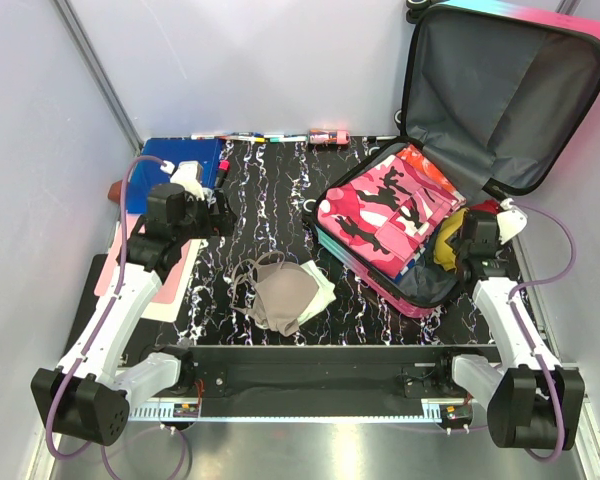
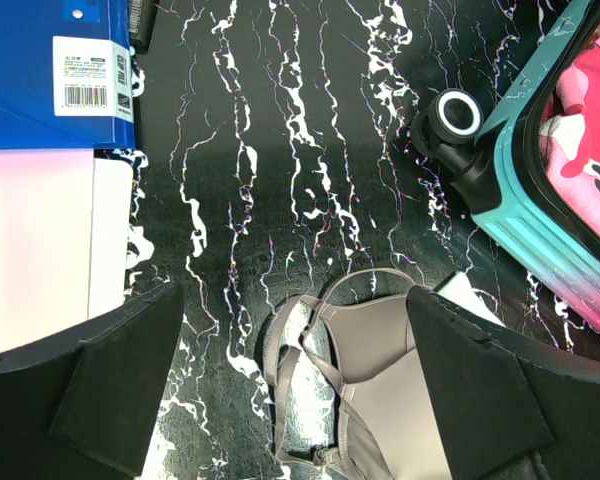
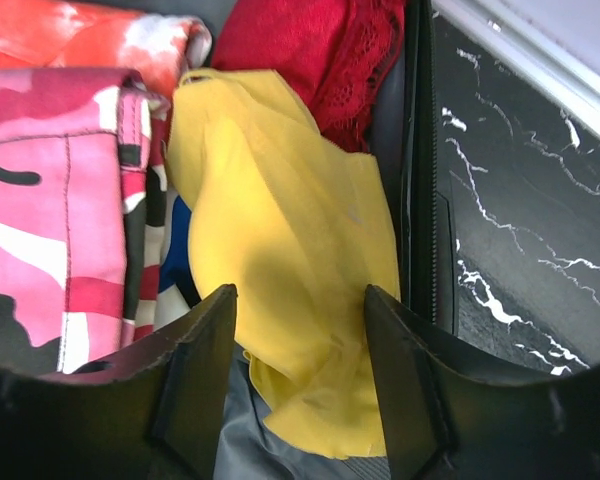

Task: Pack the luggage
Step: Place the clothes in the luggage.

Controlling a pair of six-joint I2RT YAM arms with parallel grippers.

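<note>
The luggage (image 1: 372, 280) lies open at the right of the table with its grey-lined lid (image 1: 500, 90) propped up against the back wall. It holds a pink camouflage garment (image 1: 385, 210), a yellow cloth (image 1: 448, 245) and a red lace piece (image 3: 310, 60). My right gripper (image 1: 470, 255) hangs inside it, open, its fingers (image 3: 195, 370) either side of the yellow cloth (image 3: 280, 220) without pinching it. A beige bra (image 1: 280, 295) lies on the table to the left of the luggage. My left gripper (image 2: 295, 295) is open high above the table, with nothing between the fingers; the teal shell (image 2: 520, 220) shows at right.
A blue folder (image 1: 180, 160) and pink and white sheets (image 1: 130, 265) lie at the left, under the left arm. Markers (image 1: 250, 138) and a small can (image 1: 328, 136) line the back edge. A white cloth (image 1: 322, 292) peeks from under the bra. A black wheel (image 2: 458, 113) sticks out.
</note>
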